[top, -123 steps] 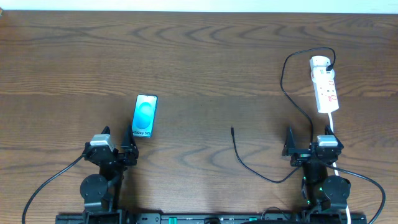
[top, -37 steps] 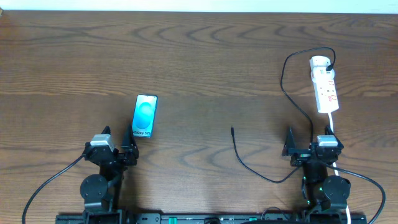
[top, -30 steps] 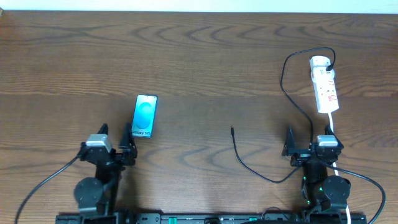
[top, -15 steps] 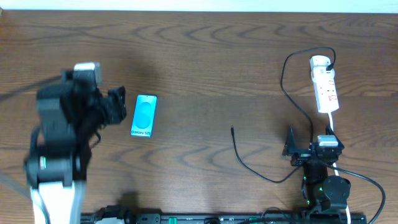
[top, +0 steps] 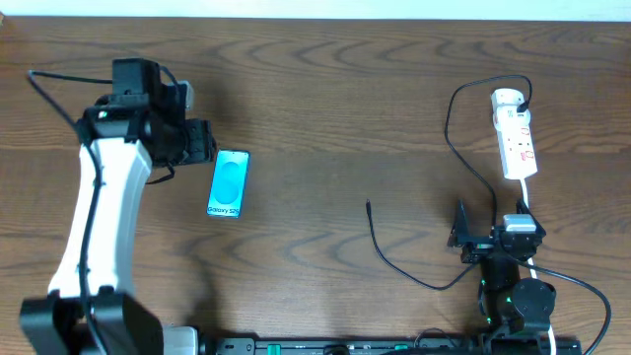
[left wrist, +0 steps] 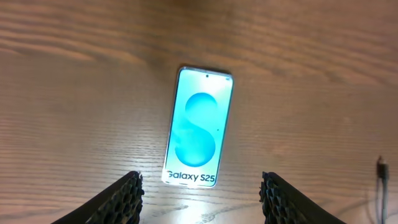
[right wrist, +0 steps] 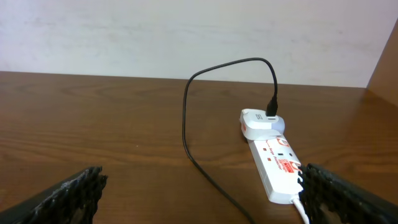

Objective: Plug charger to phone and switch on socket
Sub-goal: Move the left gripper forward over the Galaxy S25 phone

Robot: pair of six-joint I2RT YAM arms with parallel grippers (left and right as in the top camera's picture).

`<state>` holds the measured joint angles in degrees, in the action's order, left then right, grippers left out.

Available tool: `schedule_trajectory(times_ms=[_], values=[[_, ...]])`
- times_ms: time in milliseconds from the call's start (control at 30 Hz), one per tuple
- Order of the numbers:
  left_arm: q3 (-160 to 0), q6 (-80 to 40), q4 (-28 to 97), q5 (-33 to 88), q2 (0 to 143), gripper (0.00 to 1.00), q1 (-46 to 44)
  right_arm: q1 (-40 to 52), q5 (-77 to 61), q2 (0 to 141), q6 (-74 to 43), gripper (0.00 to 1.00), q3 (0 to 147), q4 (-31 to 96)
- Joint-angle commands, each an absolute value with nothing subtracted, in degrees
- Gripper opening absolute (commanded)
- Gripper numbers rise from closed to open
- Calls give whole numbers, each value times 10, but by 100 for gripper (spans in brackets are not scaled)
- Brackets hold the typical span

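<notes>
1. Left gripper hovers just beside the phone's top-left corner, jaws partly open, empty.
2. Phone lies flat, left of centre, cyan screen up.
3. Charger: plug tip lies loose near centre, well apart from the phone.
4. Right gripper is held raised at the near edge, jaws wide, holding nothing.
5. Socket lies flat at far right, charger plugged into its top end.

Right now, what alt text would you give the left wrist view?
A phone with a cyan screen lies face up on the wooden table, beyond the open jaws of the left gripper. The charger tip shows at right.
</notes>
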<state>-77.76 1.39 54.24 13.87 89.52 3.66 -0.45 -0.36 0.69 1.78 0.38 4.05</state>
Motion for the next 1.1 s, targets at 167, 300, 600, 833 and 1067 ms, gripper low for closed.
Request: schedule_trajectory(times_ms=[167,300,600,833,1067], values=[[-790,21,546,150,921,95,38,1,-1,4,22,99,3,43],[-790,21,547,150,921,96,38,1,-1,4,22,99,3,43],[-775,21,546,107,924,96,31,1,-1,4,22,99,3,43],[-736,14,539,63,925,96,-10,1,-1,4,22,99,3,43],[-705,-22,506,32,925,96,-41,1,-1,4,22,99,3,43]])
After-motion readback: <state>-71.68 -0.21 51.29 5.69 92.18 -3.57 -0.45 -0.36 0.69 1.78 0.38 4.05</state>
